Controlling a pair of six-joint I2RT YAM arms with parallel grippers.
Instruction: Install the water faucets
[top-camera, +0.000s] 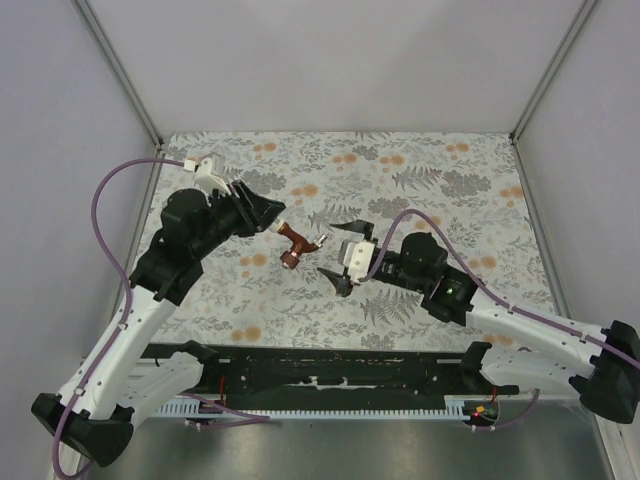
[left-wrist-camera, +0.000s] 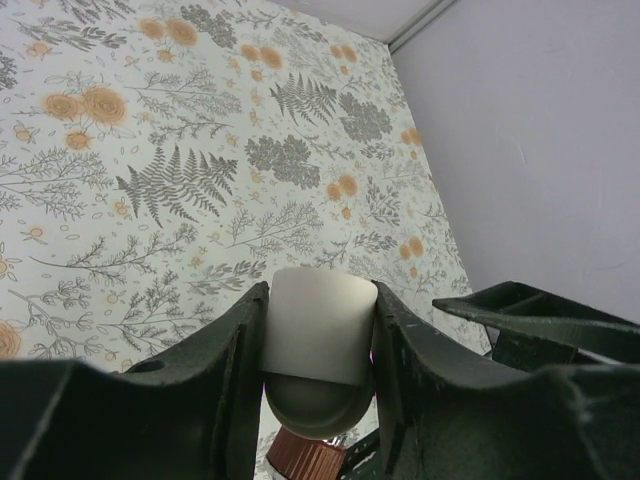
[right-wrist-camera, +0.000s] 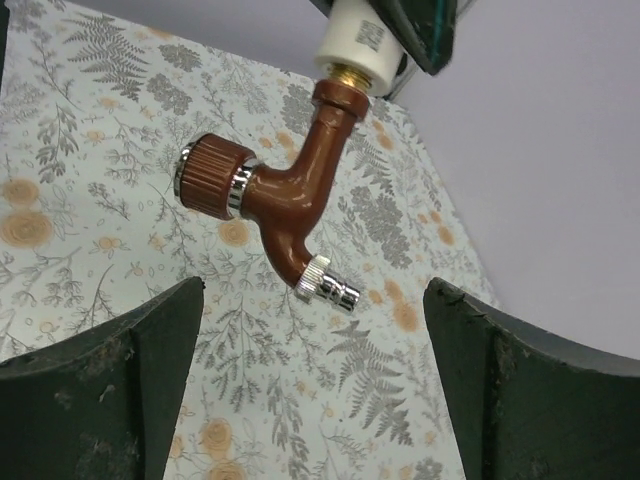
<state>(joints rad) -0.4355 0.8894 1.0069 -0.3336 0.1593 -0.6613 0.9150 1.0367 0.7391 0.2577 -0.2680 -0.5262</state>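
The top camera looks steeply down from behind the arm bases, far enough back to take in the whole table (top-camera: 430, 165). The left wrist camera peers low across the table past its fingers (left-wrist-camera: 200, 400), very near the fitting (left-wrist-camera: 318, 320). The right wrist camera faces the tap (right-wrist-camera: 290, 195) closely. All three share tap and table.

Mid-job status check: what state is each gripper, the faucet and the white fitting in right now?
Left gripper: shut on the white pipe fitting.
Right gripper: open, fingers wide on either side of the faucet, not touching it.
White pipe fitting: clamped between the left fingers, off the table.
Faucet: joined to the fitting, brass thread showing at the joint, hanging in the air.
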